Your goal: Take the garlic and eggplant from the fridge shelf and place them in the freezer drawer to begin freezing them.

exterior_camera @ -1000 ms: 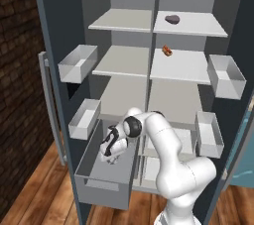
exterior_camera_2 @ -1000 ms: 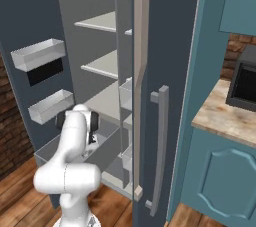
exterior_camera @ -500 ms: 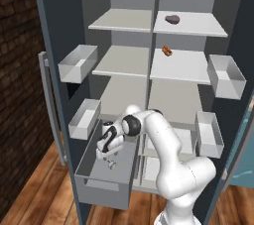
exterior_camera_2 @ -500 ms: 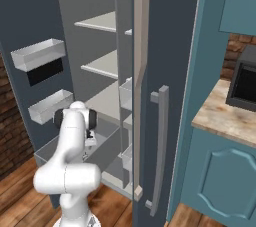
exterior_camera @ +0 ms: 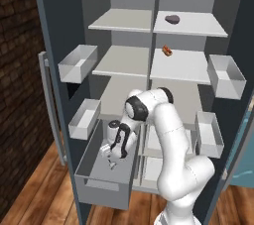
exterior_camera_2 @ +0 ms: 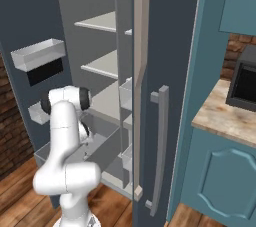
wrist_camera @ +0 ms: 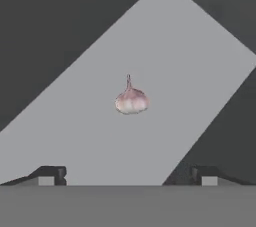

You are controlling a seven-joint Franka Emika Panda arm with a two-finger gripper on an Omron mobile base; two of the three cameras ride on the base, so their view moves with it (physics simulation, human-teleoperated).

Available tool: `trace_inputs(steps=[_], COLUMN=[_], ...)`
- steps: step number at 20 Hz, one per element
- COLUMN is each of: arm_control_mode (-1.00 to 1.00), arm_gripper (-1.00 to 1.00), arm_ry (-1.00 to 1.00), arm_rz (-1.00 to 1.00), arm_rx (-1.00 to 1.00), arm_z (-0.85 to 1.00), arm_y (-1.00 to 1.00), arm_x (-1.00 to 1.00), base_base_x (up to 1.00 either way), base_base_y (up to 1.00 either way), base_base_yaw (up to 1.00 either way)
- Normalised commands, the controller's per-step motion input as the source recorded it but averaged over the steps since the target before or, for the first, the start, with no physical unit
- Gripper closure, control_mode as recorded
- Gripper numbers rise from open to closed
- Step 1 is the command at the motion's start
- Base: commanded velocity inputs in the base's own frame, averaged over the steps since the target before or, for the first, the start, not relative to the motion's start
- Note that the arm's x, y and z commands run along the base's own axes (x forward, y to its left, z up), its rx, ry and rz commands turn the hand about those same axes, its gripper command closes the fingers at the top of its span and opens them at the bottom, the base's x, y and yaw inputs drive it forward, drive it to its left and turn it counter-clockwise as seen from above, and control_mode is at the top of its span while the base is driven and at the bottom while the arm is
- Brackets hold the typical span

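Note:
The garlic (wrist_camera: pixel 131 100), a pale pinkish bulb with a thin stem, lies loose on the grey floor of the open freezer drawer (exterior_camera: pixel 100 193). My gripper (wrist_camera: pixel 127 178) hangs over it, open, fingertips (wrist_camera: pixel 48 175) wide apart and nothing between them. In the left base view the gripper (exterior_camera: pixel 109 156) is down inside the drawer, at the end of the bent white arm. The eggplant (exterior_camera: pixel 172 19), a dark purple-brown lump, rests on the top right fridge shelf (exterior_camera: pixel 201 25). In the right base view the arm (exterior_camera_2: pixel 65 121) stands in front of the drawer (exterior_camera_2: pixel 102 141).
A small orange-red item (exterior_camera: pixel 167 50) lies on the middle right shelf. Pale door bins (exterior_camera: pixel 78 63) (exterior_camera: pixel 226 75) hang on both open doors. The right door's edge and handle (exterior_camera_2: pixel 159 151) are close to the arm. Open white shelves are to the right of the drawer.
The hand has risen and shifted slightly right. The garlic now lies free on the drawer floor below the open fingers.

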Motion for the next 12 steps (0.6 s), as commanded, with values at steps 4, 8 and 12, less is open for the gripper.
trace_inputs(steps=[4,8,12], arm_control_mode=[-1.00,-1.00,-1.00], arm_gripper=[-1.00,-1.00,-1.00], arm_ry=[-0.29,-0.23,-0.18], arm_rz=[-0.08,-0.07,-0.07], arm_rx=[0.00,0.00,0.00], arm_z=[1.00,1.00,1.00], arm_y=[0.00,0.00,0.00], arm_x=[-1.00,-0.92,-0.82], base_base_x=[0.00,0.00,0.00], base_base_y=[0.00,0.00,0.00], base_base_yaw=[0.00,0.00,0.00])
